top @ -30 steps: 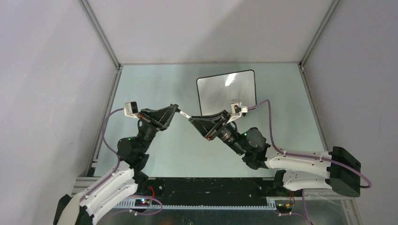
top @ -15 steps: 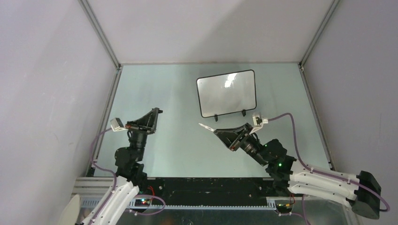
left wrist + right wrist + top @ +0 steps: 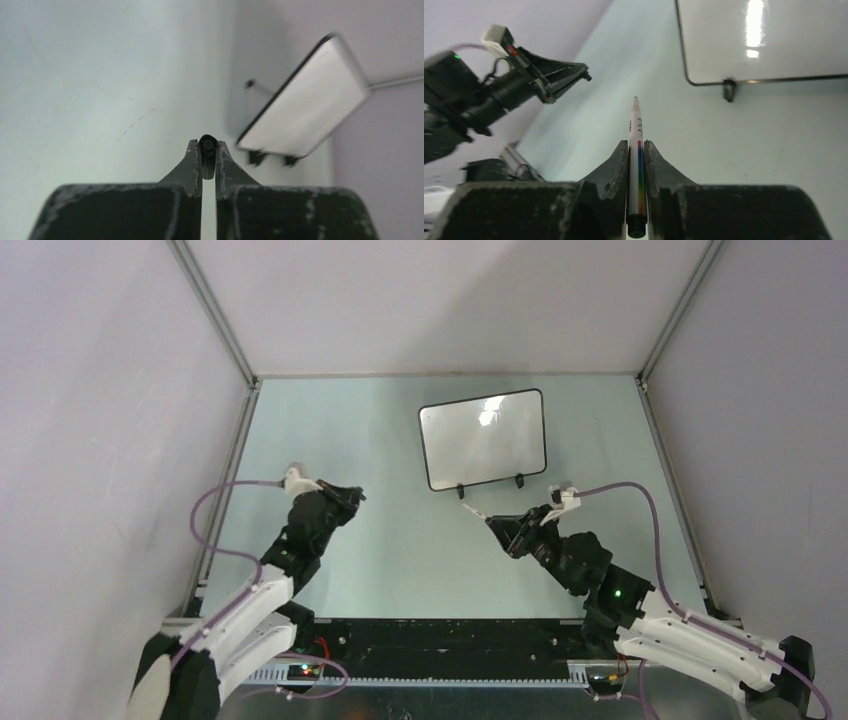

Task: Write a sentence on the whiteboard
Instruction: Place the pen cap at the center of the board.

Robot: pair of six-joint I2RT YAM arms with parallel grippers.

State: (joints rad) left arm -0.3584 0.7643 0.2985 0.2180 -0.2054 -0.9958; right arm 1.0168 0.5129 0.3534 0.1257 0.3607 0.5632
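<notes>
My right gripper (image 3: pixel 503 524) is clamped on a pen (image 3: pixel 636 127). The jaws press the barrel along its rear part, so the front sticks out ahead of them with the fine writing tip bare. I judge I hold it this way so that the tip leads and my jaws stay clear of the whiteboard (image 3: pixel 483 438) once writing starts. The tip points toward the whiteboard's lower left corner. It sits just short of the near edge, close to the left of the two small black feet (image 3: pixel 728 90), and touches nothing.

My left gripper (image 3: pixel 348 495) is closed on a small black round-ended piece (image 3: pixel 207 144), pinched right at the fingertips. I take it for the pen's cap, kept out of the way while the other arm works. That arm sits well to the left of the whiteboard, low over the table (image 3: pixel 330 420) and apart from the pen.

The whiteboard rests on its feet with its face tilted back. The face is glossy with lamp glare and bare of any sentence; no view shows a stroke. So writing has not begun. The next move, as I judge it, is to bring the tip to the upper left of the face and press lightly, since a board on such small feet could slide or tip back.
</notes>
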